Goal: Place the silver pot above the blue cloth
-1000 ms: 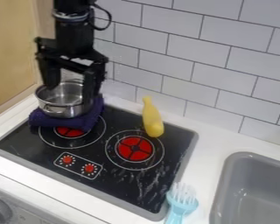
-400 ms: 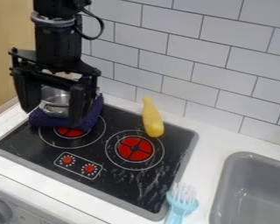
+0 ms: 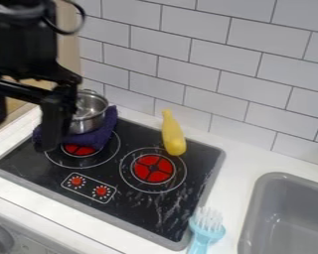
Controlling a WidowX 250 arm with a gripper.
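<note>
So the arm (image 3: 29,44) is pretty much all black, with a chunky rounded body and a greyish band (image 3: 16,14) up toward twelve o'clock. A skinny black cable (image 3: 83,19) loops out around one o'clock. Down toward six, the gripper (image 3: 22,138) is black too, with a straight crossbar (image 3: 22,91) and long, slabby fingers (image 3: 55,121).

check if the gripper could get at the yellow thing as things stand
Probably yes: the gripper is open and empty, and nothing covers the yellow thing by the stove's back edge. It may need to clear the silver pot.
</note>
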